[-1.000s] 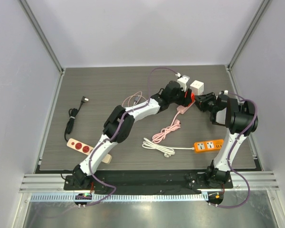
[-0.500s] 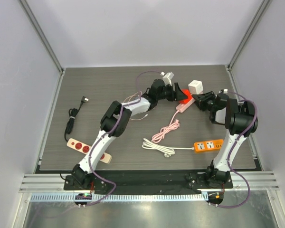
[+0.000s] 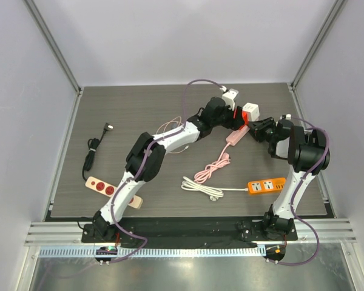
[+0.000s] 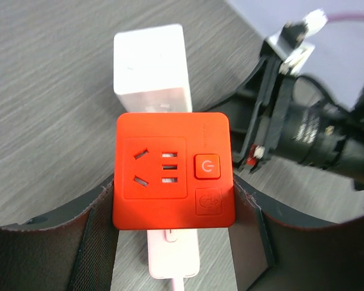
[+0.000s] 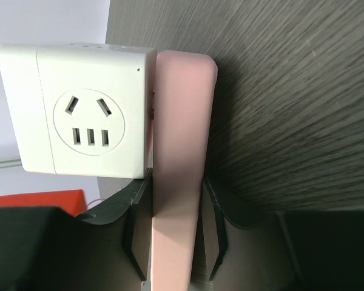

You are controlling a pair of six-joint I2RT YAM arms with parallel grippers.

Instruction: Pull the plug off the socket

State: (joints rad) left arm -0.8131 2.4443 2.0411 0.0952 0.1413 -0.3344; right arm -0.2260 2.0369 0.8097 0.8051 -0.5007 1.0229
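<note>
Grey wood-grain table (image 3: pixel 121 121), far right: L gripper (image 4: pixel 173 194) clamped on orange-red square plug cube (image 4: pixel 173 170), pulled off pink flat socket strip (image 5: pixel 179 182); R gripper (image 5: pixel 176 242) pinching strip across width. Pull prob. perpendicular to strip's long axis.

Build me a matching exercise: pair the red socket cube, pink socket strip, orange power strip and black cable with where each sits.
Things:
1. red socket cube
2. pink socket strip
3. orange power strip
4. black cable

Places:
A. loose on the table's left side
B. between the right gripper's fingers
C. on the table's near right
D. between the left gripper's fingers

Pairs: 1-D, 2-B, 3-C, 4-A
</note>
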